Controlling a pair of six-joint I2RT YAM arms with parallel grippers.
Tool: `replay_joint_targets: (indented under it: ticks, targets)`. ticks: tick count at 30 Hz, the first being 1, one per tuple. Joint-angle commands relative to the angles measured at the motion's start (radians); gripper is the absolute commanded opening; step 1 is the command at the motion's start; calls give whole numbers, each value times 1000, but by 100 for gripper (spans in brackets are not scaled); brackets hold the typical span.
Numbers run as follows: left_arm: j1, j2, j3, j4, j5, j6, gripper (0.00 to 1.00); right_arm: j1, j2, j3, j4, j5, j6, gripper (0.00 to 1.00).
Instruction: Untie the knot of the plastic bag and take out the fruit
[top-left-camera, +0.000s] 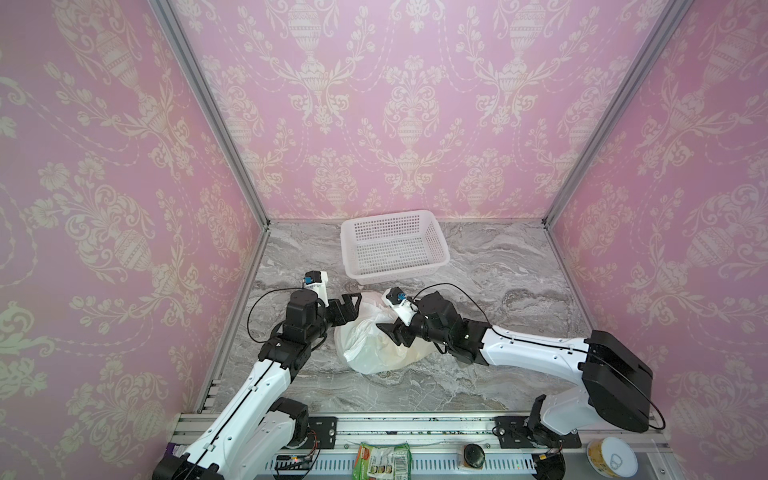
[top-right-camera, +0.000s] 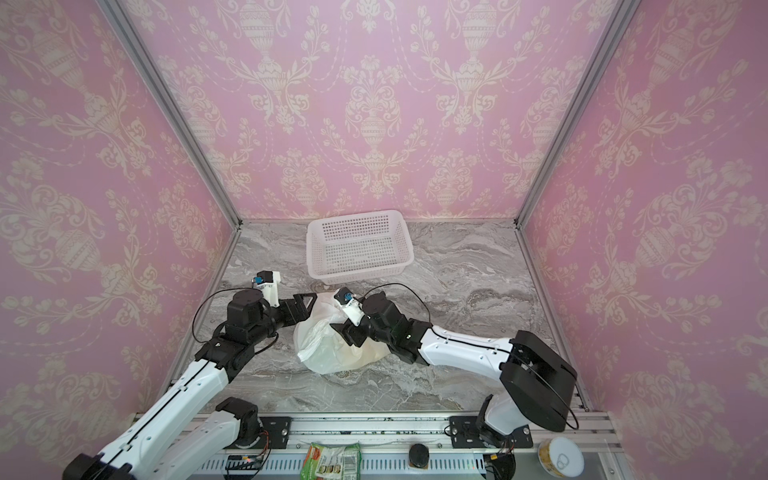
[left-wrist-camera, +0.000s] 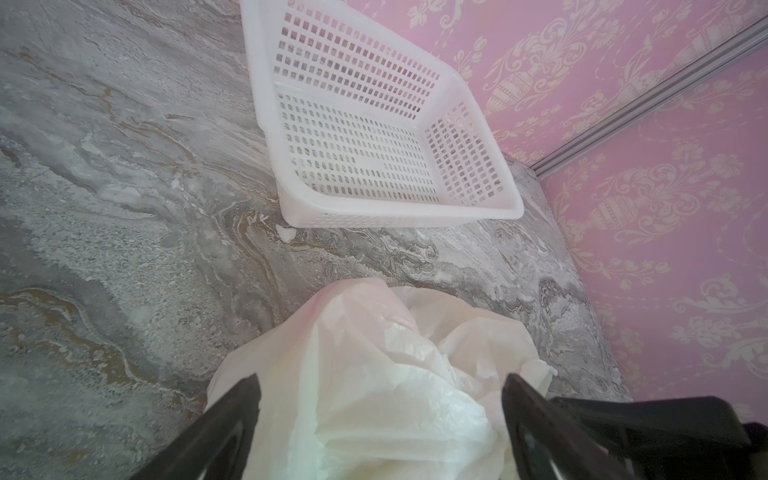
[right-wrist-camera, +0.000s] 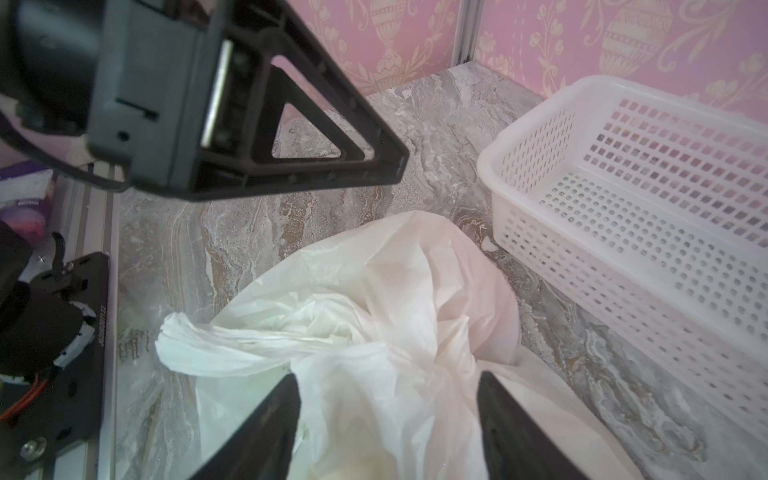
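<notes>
The grey marble table (top-left-camera: 498, 374) sat inside pink patterned walls. Both arms reached in from its front edge and met over its middle.

The white perforated basket (top-left-camera: 434, 241) stood at the middle of the back edge with nothing showing in it. In the left wrist view one of its corners was cut off by the frame.

The plastic bag (top-left-camera: 374, 353) lay crumpled near the middle of the table, just in front of the basket. In both top views the right arm's wrist covered the bag's right part (top-right-camera: 328, 353).

The left gripper (left-wrist-camera: 380, 380) hung at the bag's back-left side, jaws spread wide, with plastic bulging between them but not pinched. From the right wrist camera only one of its fingers (right-wrist-camera: 374, 158) showed, seen from the side and clear of the bag.

The right gripper (right-wrist-camera: 386, 382) hovered over the bag's top with its jaws apart and loose plastic between them, nothing clamped.

A twisted handle strand (right-wrist-camera: 199, 349) stuck out toward the table's front left corner. Whether the knot held there could not be made out.

The fruit lay hidden inside the bag; only faint pink and yellowish tints came through the plastic.

Beyond the front edge, on the rail, lay a green packet (top-left-camera: 382, 459), a pull-tab can (top-left-camera: 611, 461) and a small black round thing (top-left-camera: 473, 455), too small to identify.
</notes>
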Motion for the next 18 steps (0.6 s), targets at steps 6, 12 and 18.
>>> replay_joint_targets:
  ticks: [6,12,18]
  targets:
    - [-7,-15,1,0,70,40,91,8,-14,15,-11,0,31,6]
    - [-28,2,1,-9,112,43,87,8,-97,-104,112,-43,-7,0]
    - [-80,60,10,18,115,45,86,8,-120,-142,142,-103,-42,0]
